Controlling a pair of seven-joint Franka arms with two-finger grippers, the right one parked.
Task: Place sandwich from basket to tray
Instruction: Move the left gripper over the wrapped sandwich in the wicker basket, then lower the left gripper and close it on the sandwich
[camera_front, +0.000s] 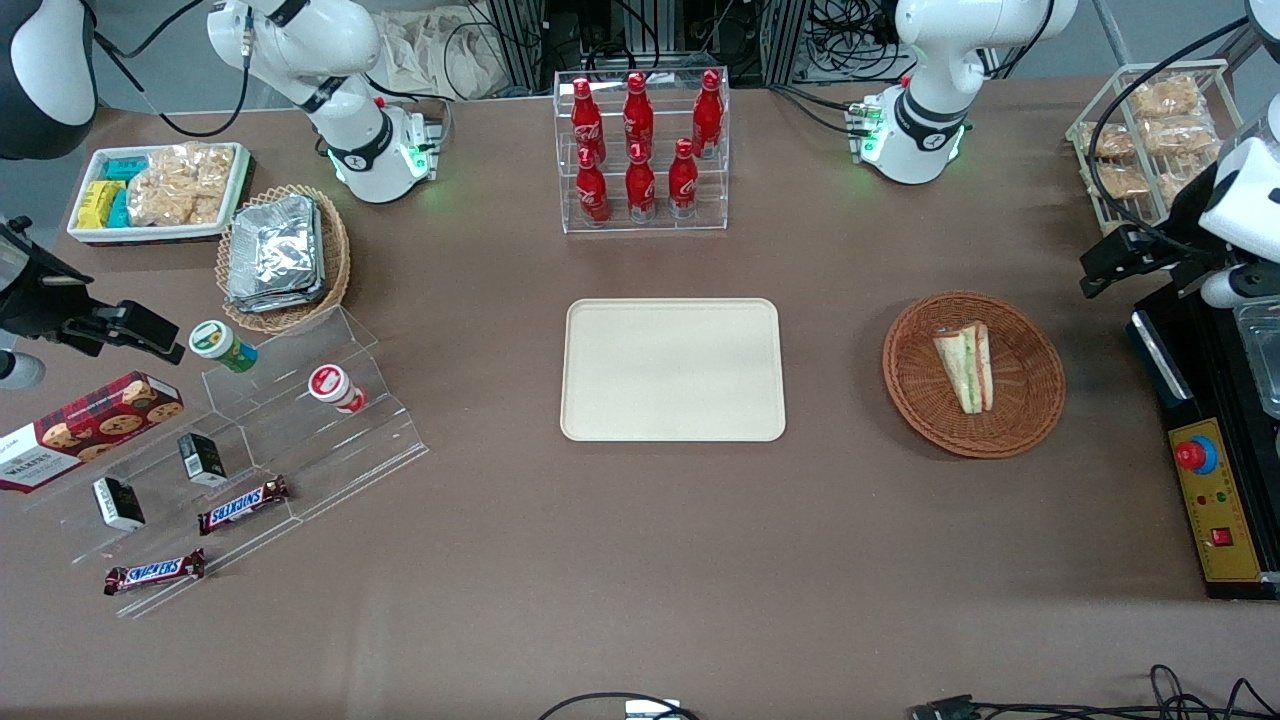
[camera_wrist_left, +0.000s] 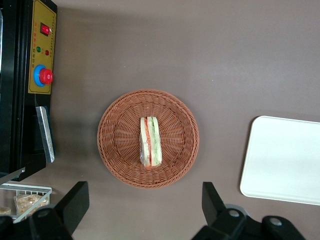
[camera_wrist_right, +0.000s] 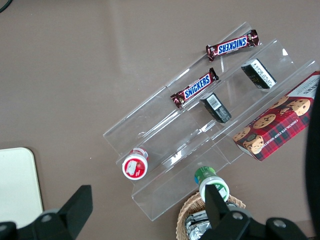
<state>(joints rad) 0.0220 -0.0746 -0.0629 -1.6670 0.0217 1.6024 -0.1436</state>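
The sandwich (camera_front: 966, 365), a white-bread wedge with green and red filling, lies in the reddish-brown wicker basket (camera_front: 905, 385). The cream tray (camera_front: 672, 370) sits bare at the table's middle, beside the basket and apart from it. My left gripper (camera_front: 1112, 262) hangs high over the working arm's end of the table, off to the side of the basket. In the left wrist view the gripper (camera_wrist_left: 144, 202) is open and holds nothing. The sandwich (camera_wrist_left: 150, 142), the basket (camera_wrist_left: 115, 135) and a corner of the tray (camera_wrist_left: 285, 160) lie below it.
A black and yellow control box with a red button (camera_front: 1215, 500) stands at the working arm's table edge. A wire rack of bagged snacks (camera_front: 1150, 130) stands farther from the camera. A cola bottle rack (camera_front: 640, 150) stands past the tray. Foil-packet basket (camera_front: 283, 255) and acrylic snack steps (camera_front: 250, 450) lie toward the parked arm's end.
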